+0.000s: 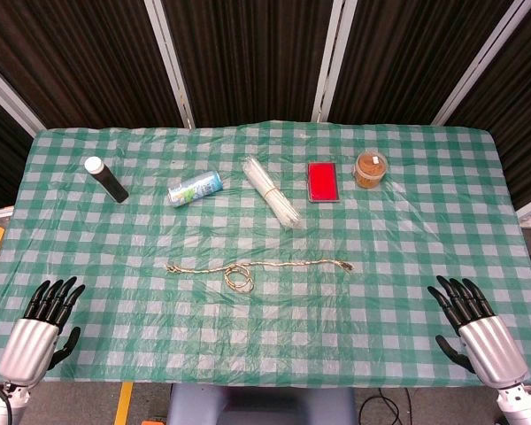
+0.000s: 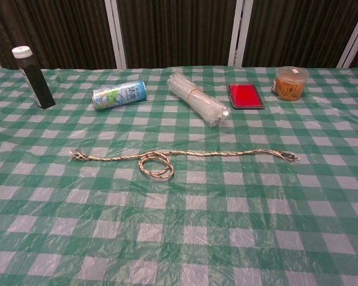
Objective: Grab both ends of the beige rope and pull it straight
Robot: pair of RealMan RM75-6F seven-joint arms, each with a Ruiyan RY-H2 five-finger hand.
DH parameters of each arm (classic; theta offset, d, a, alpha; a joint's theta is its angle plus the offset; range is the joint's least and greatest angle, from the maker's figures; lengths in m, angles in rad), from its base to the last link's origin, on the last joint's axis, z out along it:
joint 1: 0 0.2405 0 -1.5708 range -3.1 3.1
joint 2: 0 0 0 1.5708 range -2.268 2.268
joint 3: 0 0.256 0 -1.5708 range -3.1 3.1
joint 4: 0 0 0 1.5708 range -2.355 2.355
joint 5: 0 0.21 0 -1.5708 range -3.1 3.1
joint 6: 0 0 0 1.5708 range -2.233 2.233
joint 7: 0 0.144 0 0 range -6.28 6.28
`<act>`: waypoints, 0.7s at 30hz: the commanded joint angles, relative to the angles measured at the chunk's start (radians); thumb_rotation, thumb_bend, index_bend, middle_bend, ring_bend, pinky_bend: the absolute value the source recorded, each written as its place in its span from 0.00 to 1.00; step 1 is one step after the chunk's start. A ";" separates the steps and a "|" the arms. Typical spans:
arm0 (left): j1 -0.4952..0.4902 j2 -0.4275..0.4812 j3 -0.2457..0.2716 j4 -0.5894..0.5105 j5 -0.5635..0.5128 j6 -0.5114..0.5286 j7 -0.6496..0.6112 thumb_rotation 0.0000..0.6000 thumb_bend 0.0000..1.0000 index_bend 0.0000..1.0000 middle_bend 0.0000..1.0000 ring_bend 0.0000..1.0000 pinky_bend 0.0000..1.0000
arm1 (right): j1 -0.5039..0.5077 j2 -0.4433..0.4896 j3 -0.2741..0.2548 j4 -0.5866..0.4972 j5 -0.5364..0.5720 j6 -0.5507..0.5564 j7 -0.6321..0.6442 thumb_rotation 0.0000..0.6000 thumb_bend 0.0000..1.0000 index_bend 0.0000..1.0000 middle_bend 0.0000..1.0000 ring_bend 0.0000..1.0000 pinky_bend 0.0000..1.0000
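One beige rope (image 1: 258, 266) lies across the middle of the bench (image 1: 407, 230), running left to right in a thin, slightly wavy line; it is a braided cord flecked with darker strands, and left of its middle it curls into a small flat loop (image 2: 157, 164) resting on the cloth; its left end (image 2: 77, 155) and right end (image 2: 290, 157) both look a little frayed or knotted, and both lie flat and free, touched by nothing.

Behind the rope, well apart from it, stands a row of things: a dark bottle with a white cap (image 1: 106, 178) upright at the left; a can (image 1: 196, 189) on its side; a bundle of clear straws (image 1: 272, 192) lying at a slant; a red pad in a dark case (image 1: 323, 181); a small round tub of orange-brown stuff (image 1: 371, 167) at the right; the green-and-white checked cloth covers the bench to all its edges, and between the rope and the near edge there is only bare cloth, as there is beyond each rope end.

Both hands show only in the head view, at the near corners; the left hand (image 1: 40, 332) hovers palm-down with its dark fingers (image 1: 57, 295) apart and pointing away from the robot, holding nothing; the right hand (image 1: 473, 332) mirrors it, fingers (image 1: 460, 297) spread and empty; each sits well apart from the rope's ends.
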 commanded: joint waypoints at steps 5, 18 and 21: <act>-0.014 -0.012 0.008 0.003 0.010 -0.026 -0.007 1.00 0.48 0.00 0.00 0.00 0.00 | 0.000 0.001 -0.002 -0.004 -0.001 -0.001 -0.003 1.00 0.39 0.00 0.00 0.00 0.00; -0.262 -0.120 -0.084 -0.008 -0.089 -0.412 -0.010 1.00 0.48 0.01 0.00 0.00 0.00 | 0.008 -0.018 0.001 -0.006 0.011 -0.035 -0.044 1.00 0.39 0.00 0.00 0.00 0.00; -0.304 -0.148 -0.105 0.007 -0.126 -0.473 -0.029 1.00 0.49 0.05 0.00 0.00 0.00 | 0.010 -0.021 0.005 -0.004 0.022 -0.045 -0.049 1.00 0.39 0.00 0.00 0.00 0.00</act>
